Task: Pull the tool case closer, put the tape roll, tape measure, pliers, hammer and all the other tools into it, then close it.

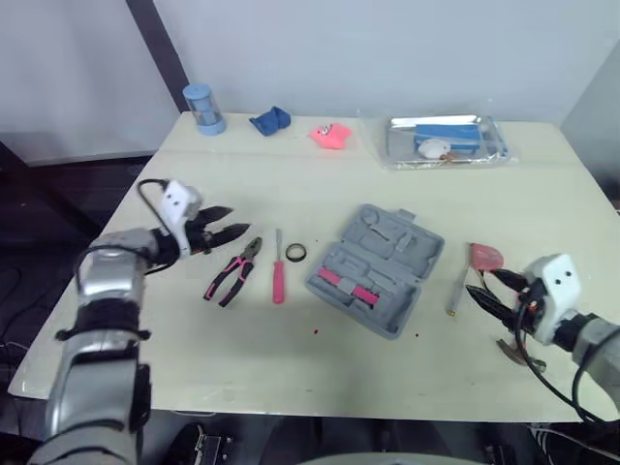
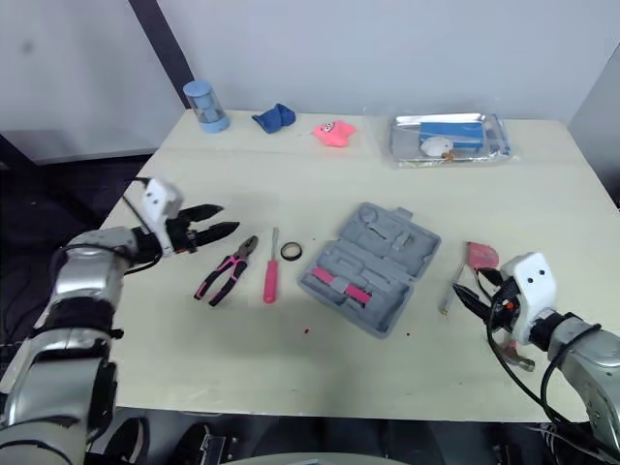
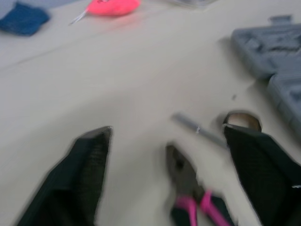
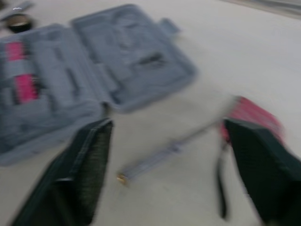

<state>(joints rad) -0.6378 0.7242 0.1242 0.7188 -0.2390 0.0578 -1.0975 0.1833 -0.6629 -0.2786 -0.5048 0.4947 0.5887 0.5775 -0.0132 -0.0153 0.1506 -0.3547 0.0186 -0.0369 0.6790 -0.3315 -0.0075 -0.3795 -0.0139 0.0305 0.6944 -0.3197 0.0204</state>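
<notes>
Left gripper (image 1: 224, 233), fingers apart, aims at the pliers (image 1: 232, 272), nine o'clock of the open tool case (image 1: 376, 268); right gripper (image 1: 487, 287) spread, empty.

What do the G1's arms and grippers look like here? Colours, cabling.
Silver-grey metal arms with black joint bands. The left gripper and right gripper each have two black, tapered fingers. A white boxy module sits on each wrist, with black cables looping off it.

Far edge of the table (image 1: 291, 368) — blue canister (image 1: 204, 108), blue cloth (image 1: 269, 121), pink object (image 1: 330, 136), clear tray (image 1: 496, 147) with a blue box (image 1: 448, 133)
</notes>
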